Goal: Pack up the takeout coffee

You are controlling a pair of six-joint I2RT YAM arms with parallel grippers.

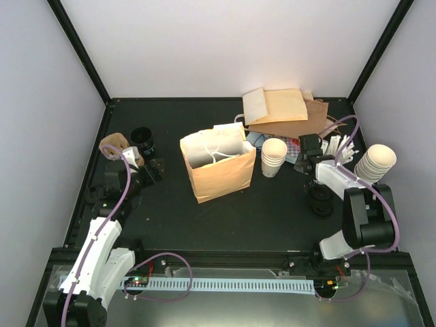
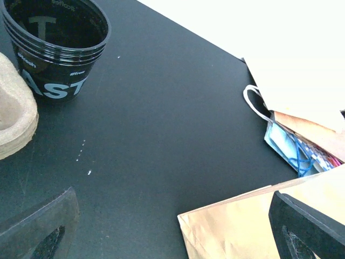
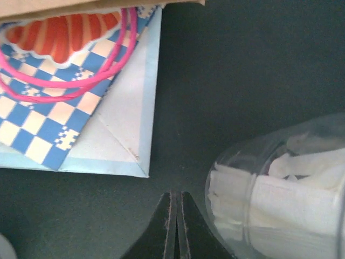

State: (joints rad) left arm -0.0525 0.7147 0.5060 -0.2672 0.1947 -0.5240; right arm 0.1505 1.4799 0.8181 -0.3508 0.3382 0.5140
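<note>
The right gripper (image 3: 175,216) fills the bottom of its own wrist view, its two dark fingers pressed flat together with nothing between them, hanging over the bare black table (image 1: 204,218) near the far right corner. The takeout coffee (image 1: 319,201) is hard to make out: from above, only a dark round top shows at the table's right side, just beside the right forearm and nearer than the gripper, and whether a cream wall lies under it cannot be told. Just beside the shut fingers stands a clear container (image 3: 280,199) of white pieces, and on their other side lies a flat blue-checked bag (image 3: 59,97) with pink loop handles. Farther toward the middle stands a stack of lidless cream cups (image 1: 274,157), and beside it the brown paper bag (image 1: 218,170) stands open at the table's centre. A second cup stack (image 1: 375,163) leans at the right edge, and flat paper bags (image 1: 283,109) lie piled along the far edge. Near the left edge the left gripper (image 2: 173,197) holds its jaws spread wide and empty, facing a stack of black cups (image 2: 56,48) with a brown pulp tray (image 2: 13,108) beside them.
</note>
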